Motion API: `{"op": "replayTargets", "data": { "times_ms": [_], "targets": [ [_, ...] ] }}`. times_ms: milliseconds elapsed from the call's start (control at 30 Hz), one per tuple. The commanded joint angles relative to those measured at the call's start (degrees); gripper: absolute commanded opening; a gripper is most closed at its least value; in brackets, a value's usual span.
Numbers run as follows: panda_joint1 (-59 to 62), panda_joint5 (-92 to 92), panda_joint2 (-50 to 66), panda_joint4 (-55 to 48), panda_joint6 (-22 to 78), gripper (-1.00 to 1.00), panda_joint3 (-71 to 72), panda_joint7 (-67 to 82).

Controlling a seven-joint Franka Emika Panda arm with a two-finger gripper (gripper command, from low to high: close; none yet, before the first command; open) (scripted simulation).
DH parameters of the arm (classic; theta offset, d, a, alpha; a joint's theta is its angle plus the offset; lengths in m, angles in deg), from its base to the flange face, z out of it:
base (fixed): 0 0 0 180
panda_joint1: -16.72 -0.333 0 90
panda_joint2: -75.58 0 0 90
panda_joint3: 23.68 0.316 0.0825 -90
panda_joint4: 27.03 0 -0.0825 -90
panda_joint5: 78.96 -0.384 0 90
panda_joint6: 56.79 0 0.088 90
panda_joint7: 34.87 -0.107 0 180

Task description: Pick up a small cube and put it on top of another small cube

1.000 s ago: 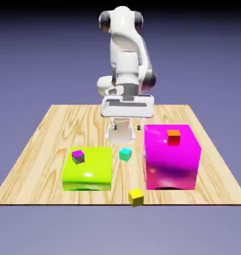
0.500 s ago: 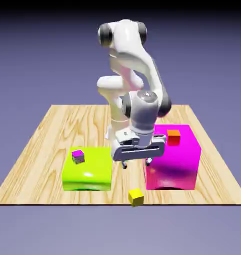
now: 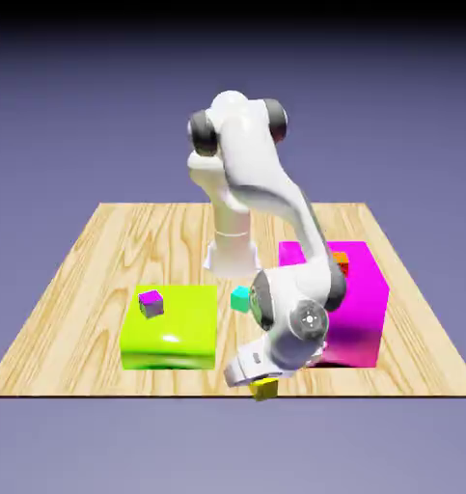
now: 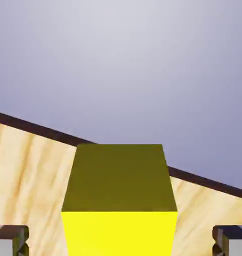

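Exterior view, taken from the front, with the yellow cube (image 3: 265, 389) as landmark. The cube sits on the table (image 3: 72, 289) at the near edge.

- Up and left of the yellow cube: a green block (image 3: 169, 328) with a small grey-and-magenta cube (image 3: 151, 304) on top. Not involved so far.
- Above the yellow cube, further onto the table: the teal cube (image 3: 240, 298), partly hidden by the arm, nothing stacked on it.
- Directly over the yellow cube: the gripper (image 3: 256, 378) is lowered onto it; the cube shows just below the hand.
- Up and right of the yellow cube: a magenta block (image 3: 357, 309), with an orange cube (image 3: 341, 259) on top, mostly hidden behind the arm.

Hand view: the yellow cube (image 4: 118, 200) is seen large between the two fingertips (image 4: 11, 239). The jaws are spread, with bare table visible between each tip and the cube's sides; no contact is seen.

Progress, as judged: the approach is done and the cube is framed. Grasp, lift, carry and placing on a second small cube are all left.
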Motion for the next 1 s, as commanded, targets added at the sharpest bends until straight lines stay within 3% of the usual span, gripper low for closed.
{"op": "replayTargets", "data": {
  "times_ms": [0,133,567,633,833,867,967],
  "targets": [
    [0.00,0.00,0.00,0.00,0.00,-1.00,0.00,0.00],
    [-0.54,-2.23,-4.41,-5.26,9.49,-1.00,1.54,0.24],
    [-1.77,-18.66,-31.40,-1.73,31.80,-1.00,13.69,-18.05],
    [-1.82,-19.27,-32.40,-1.60,32.62,-1.00,14.14,-18.72],
    [-1.52,-20.06,-34.82,10.73,22.54,-1.00,14.18,-17.57],
    [-1.52,-20.06,-34.82,10.74,22.54,1.00,14.18,-17.57],
    [-1.62,-19.80,-34.00,6.59,25.93,1.00,14.16,-17.96]
  ]
}}
